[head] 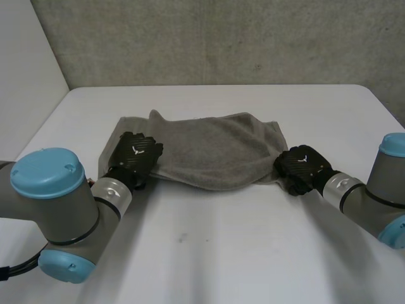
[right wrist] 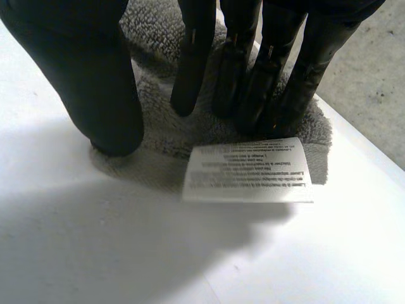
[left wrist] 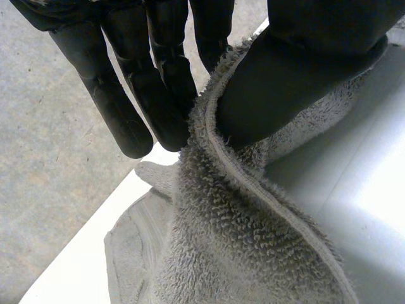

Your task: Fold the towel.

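Left robot hand [head: 136, 157] is pinched on a grey terry towel [head: 215, 149] edge, right robot hand [head: 302, 168] laid straight-fingered on its corner; corner grasp judged unfinished, right pinch needed next.

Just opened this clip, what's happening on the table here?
A two-armed robot is working on a grey terry towel that lies loosely spread on the white table, its edges uneven. The left hand pinches the towel's left near edge between thumb and fingers, holding it lifted off the table. The right hand is at the right near corner, beside a white printed care label.
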Controlling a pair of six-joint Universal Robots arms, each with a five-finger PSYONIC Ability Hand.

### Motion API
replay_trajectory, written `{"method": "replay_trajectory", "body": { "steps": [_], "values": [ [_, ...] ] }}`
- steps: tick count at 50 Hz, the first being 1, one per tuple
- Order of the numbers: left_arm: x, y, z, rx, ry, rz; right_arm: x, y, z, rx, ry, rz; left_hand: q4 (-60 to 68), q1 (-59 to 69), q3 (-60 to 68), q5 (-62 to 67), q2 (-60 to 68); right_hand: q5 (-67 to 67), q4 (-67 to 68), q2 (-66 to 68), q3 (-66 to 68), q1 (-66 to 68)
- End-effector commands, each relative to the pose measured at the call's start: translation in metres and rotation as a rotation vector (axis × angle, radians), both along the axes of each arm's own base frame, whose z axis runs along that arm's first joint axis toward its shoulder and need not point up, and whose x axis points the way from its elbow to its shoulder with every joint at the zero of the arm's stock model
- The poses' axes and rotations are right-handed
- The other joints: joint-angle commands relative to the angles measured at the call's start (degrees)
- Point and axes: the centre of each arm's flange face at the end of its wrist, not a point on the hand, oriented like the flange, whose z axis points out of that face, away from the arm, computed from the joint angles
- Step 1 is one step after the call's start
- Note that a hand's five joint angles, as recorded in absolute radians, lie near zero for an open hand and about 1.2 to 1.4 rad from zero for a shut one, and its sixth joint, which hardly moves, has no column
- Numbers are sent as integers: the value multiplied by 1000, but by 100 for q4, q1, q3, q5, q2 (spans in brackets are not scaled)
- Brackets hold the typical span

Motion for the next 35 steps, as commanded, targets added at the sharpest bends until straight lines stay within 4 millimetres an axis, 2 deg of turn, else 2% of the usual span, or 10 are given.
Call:
{"method": "replay_trajectory", "body": {
  "steps": [1,2,4,7,12,23,30,31,34,35],
  "values": [
    [0,0,-1,2,-1,0,0,-6,-1,-10,4,-13,1026,1279,1032,1090,1039,2229,2008,1997,2007,2065],
    [0,0,-1,2,-1,0,0,-6,-1,-10,4,-13,1026,1279,1032,1090,1039,2236,2016,2005,2014,2072],
    [0,0,-1,2,-1,0,0,-7,5,-23,0,-15,1026,1279,1032,1090,1039,3753,3533,3522,3531,3590],
    [0,0,0,0,0,0,0,-7,8,-31,0,-19,1026,1279,1032,1090,1039,3761,3540,3529,3539,3597],
    [0,0,1,-2,1,1,-2,-11,28,-61,-33,-53,1026,1279,1032,1090,1039,3761,3540,3529,3539,3597],
    [0,4,1,6,0,-1,-6,-14,51,-71,-85,-89,1026,1279,1032,1090,1039,3761,3540,3529,3539,3597],
    [0,20,-8,82,-36,-22,-22,-2,75,96,-48,-137,1026,1279,1032,1090,1039,3761,3540,3529,3539,3597],
    [0,20,-10,93,-42,-21,-30,-1,81,133,-37,-160,762,1015,767,825,775,3761,3540,3529,3539,3597],
    [0,21,-12,101,-44,-21,-35,3,89,162,-38,-168,-82,171,-76,-18,-68,3761,3540,3529,3539,3597],
    [0,20,-13,102,-46,-21,-38,6,95,179,-39,-172,-1081,-828,-1075,-1017,-1068,3761,3540,3529,3539,3597]
  ]
}}
